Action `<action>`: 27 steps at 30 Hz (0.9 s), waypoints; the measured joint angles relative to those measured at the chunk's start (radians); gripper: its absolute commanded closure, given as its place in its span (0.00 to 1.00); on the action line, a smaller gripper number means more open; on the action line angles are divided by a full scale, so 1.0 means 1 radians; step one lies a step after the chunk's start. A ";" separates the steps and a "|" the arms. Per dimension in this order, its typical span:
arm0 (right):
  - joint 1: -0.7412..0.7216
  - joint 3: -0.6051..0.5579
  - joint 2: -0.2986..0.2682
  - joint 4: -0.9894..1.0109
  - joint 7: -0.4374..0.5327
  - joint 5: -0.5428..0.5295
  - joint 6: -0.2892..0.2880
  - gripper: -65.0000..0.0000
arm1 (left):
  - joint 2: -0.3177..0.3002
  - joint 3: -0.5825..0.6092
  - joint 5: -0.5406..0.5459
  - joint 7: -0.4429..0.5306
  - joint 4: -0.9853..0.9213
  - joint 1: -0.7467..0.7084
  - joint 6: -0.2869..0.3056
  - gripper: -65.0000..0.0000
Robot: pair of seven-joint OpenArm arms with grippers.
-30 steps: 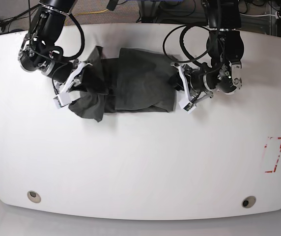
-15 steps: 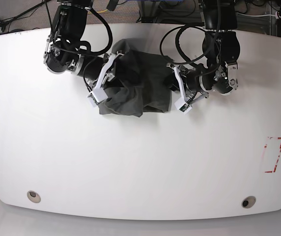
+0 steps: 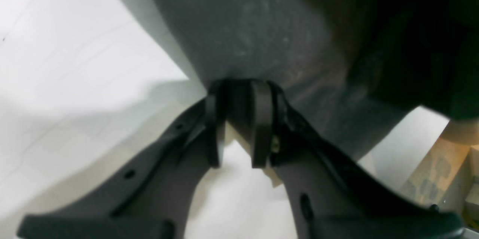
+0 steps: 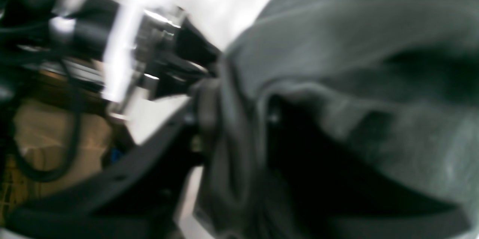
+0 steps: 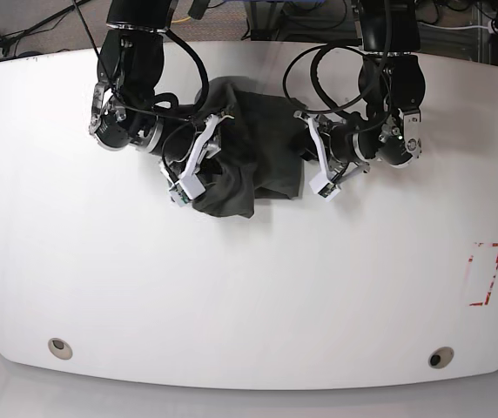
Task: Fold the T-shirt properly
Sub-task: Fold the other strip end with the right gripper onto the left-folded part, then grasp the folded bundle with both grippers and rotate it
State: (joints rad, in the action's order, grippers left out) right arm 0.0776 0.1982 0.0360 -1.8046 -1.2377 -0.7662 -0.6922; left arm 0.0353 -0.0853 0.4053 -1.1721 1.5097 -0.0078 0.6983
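The dark charcoal-grey T-shirt (image 5: 258, 139) lies bunched at the back middle of the white table (image 5: 249, 287), with a fold hanging down at its front left. My right gripper (image 5: 205, 161), on the left in the base view, is opening at the shirt's left part; in the blurred right wrist view, cloth (image 4: 355, 44) runs between its fingers (image 4: 204, 108). My left gripper (image 5: 308, 161) is at the shirt's right edge. In the left wrist view its pads (image 3: 261, 119) pinch the edge of the grey cloth (image 3: 254, 25).
A red-marked rectangle (image 5: 486, 274) is on the table at the right. Two round holes (image 5: 59, 347) (image 5: 440, 358) sit near the front edge. Black cables loop above both arms at the back.
My right gripper has carried the shirt's left side to the right, over the middle, so the bundle is narrower. My left gripper has shifted slightly left, still holding the right edge.
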 measured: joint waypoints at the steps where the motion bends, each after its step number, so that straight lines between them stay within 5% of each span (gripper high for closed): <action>1: -0.004 0.002 0.000 0.000 -0.002 0.019 0.000 0.38 | 0.000 0.000 0.000 0.000 0.000 0.000 0.000 0.84; 5: -0.023 -0.027 -0.006 0.000 0.004 0.034 0.000 0.18 | 0.000 0.000 0.001 0.000 0.000 0.000 0.000 0.84; 8: -0.024 -0.066 -0.005 0.000 0.004 0.029 0.000 0.13 | 0.001 0.000 0.003 0.000 0.000 0.002 0.000 0.84; 16: -0.016 -0.062 -0.040 -0.048 0.000 0.028 0.000 0.20 | 0.005 -0.016 0.003 -0.043 0.039 0.010 0.002 0.84; 27: 0.016 -0.064 -0.114 -0.092 0.003 0.025 0.000 0.38 | -0.011 -0.242 0.183 -0.055 0.182 0.004 -0.001 0.84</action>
State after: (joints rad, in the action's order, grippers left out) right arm 0.0940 0.1337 -0.0784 -1.8961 -1.2350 -0.7414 -0.6922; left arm 0.0238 -0.3271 0.5884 -1.2266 1.6920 -0.0036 0.6971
